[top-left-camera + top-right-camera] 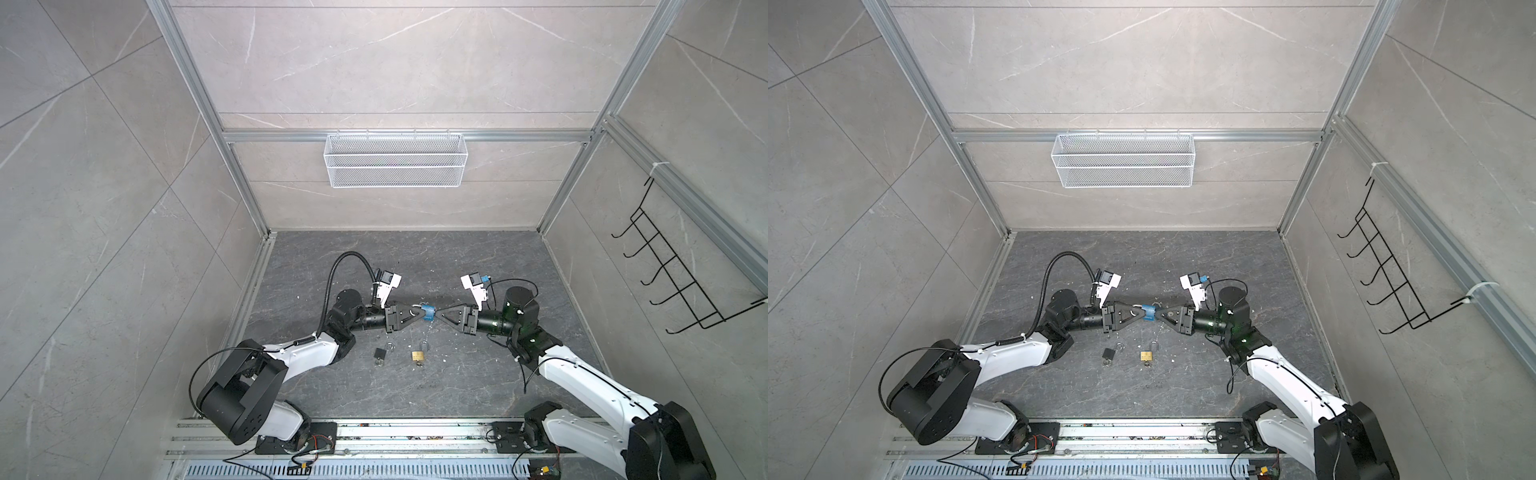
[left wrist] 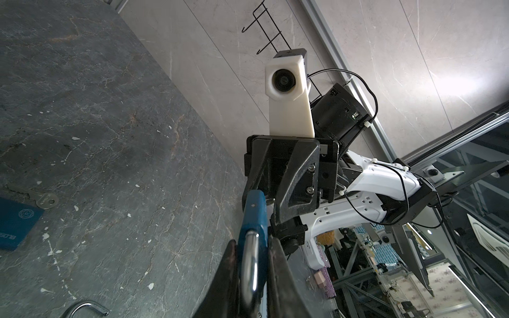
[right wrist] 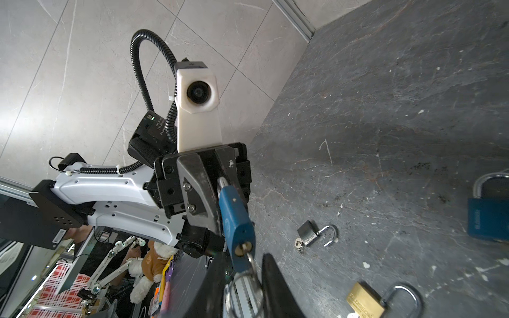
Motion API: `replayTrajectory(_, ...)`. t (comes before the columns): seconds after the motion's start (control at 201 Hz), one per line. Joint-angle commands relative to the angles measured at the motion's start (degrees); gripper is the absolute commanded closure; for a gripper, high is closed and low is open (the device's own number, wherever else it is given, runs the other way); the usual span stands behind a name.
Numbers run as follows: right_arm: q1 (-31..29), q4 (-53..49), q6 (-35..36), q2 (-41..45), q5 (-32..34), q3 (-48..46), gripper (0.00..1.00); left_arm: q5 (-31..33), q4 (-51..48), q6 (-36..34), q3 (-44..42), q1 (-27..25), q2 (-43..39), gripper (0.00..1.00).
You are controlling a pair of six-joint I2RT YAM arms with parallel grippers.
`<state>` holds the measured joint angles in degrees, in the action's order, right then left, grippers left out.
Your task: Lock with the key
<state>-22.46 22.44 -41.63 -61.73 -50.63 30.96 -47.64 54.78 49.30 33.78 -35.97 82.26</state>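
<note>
Clamps the blue padlock [image 1: 427, 312] by its shackle in the left gripper [image 1: 416, 312], flanks the inserted key [image 3: 249, 257] with the right gripper [image 1: 437, 318], grasp unclear.

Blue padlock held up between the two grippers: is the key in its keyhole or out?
In. The right wrist view shows the key seated in the brass cylinder at the end of the blue padlock, its ring hanging below.

Blue padlock [image 1: 427, 312] held mid-air bars centre; black padlock [image 1: 379, 353], brass padlock [image 1: 417, 355] clutter floor [image 1: 415, 257] nearby; far floor open.
</note>
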Motion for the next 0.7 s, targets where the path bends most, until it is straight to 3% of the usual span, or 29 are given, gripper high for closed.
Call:
replayTrajectory(0.0,0.3,3.5,-1.4,0.9,-2.3,-0.7,0.77,0.7,4.9,0.1,0.2,0.5,-2.1,1.00)
replayTrajectory(0.294,0.4,9.4,-4.0,-1.8,-4.6,-1.4,0.81,-0.1,6.3,0.9,0.7,0.4,-0.6,1.00)
replayTrajectory(0.697,0.9,10.2,-4.5,-1.2,-4.9,-2.4,0.99,0.5,7.2,1.0,0.0,0.5,0.0,1.00)
